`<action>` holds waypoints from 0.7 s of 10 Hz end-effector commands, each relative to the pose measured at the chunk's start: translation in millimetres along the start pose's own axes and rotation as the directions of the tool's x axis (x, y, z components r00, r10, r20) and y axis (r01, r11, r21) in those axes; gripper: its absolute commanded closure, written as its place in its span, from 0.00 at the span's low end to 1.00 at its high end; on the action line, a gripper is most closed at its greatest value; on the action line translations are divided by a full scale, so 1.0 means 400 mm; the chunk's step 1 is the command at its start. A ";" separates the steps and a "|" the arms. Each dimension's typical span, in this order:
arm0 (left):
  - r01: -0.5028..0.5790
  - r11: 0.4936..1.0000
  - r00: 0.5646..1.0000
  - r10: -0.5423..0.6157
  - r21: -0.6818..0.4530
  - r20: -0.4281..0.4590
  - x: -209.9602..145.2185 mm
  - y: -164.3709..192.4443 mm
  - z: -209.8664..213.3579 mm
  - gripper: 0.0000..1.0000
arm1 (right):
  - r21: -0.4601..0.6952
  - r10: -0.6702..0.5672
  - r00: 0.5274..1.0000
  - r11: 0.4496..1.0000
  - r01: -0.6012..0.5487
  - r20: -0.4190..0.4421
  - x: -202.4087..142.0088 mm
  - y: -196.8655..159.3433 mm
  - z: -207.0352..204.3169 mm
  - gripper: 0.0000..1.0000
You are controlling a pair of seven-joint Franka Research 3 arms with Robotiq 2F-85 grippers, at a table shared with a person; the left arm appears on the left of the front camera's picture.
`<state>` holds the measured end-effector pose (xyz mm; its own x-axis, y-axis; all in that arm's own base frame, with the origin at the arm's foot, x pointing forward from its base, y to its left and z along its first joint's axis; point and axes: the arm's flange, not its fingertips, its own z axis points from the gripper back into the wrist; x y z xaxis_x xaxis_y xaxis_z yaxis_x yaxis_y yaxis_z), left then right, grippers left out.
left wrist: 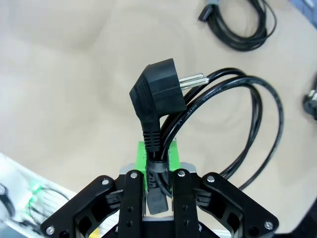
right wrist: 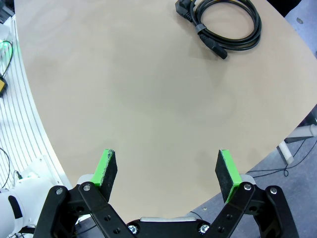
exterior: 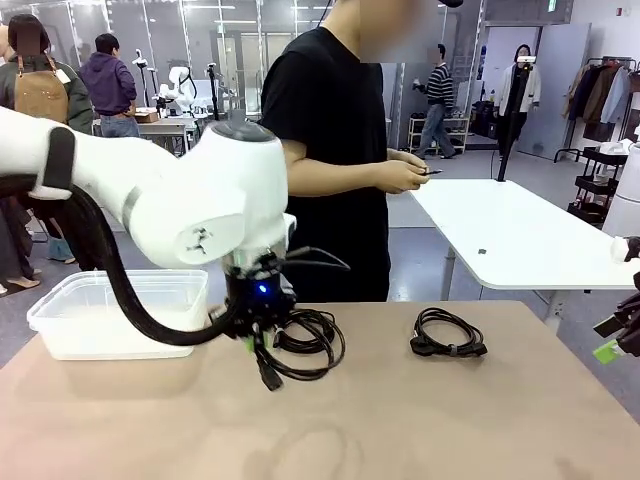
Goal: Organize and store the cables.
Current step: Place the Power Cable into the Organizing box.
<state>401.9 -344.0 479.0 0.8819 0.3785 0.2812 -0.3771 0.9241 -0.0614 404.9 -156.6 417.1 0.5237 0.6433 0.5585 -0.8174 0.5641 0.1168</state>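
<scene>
Fingers (left wrist: 132, 198) of the left gripper (left wrist: 157, 168) clench a loosely looped black power cable (exterior: 318, 350) behind its angled plug (left wrist: 158, 91), left of centre above the tan table (exterior: 400, 430). A tied black cable coil (exterior: 448, 335) lies right of centre. The right gripper (right wrist: 167, 168) gapes, empty.

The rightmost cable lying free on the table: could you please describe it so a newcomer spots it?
Start at the tan table. Right of its middle, near the far edge, lies a tied black coil. Unlike the cable gripped by the left pincer, nothing touches it.
</scene>
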 end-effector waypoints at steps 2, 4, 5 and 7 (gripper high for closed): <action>0.230 0.972 0.973 -0.228 -0.041 0.042 0.182 0.131 0.079 0.81 | 0.005 0.015 1.000 1.000 -0.015 -0.013 -0.003 -0.001 0.006 0.00; 0.246 0.968 0.963 -0.249 0.037 0.108 0.301 0.196 0.088 0.81 | 0.005 0.015 1.000 1.000 -0.015 -0.013 -0.003 -0.001 0.006 0.00; 0.256 0.966 0.962 -0.258 0.030 0.090 0.341 0.222 0.092 0.81 | 0.005 0.015 1.000 1.000 -0.015 -0.013 -0.003 -0.001 0.006 0.00; 0.208 0.977 0.973 -0.213 0.056 0.093 0.373 0.240 0.087 0.81 | 0.005 0.015 1.000 1.000 -0.015 -0.013 -0.003 -0.001 0.006 0.00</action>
<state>484.8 -190.1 543.4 0.9147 0.1591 0.3716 -0.1857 0.9819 0.0367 404.8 -156.6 417.1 0.5240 0.6434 0.5581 -0.8172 0.5644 0.1167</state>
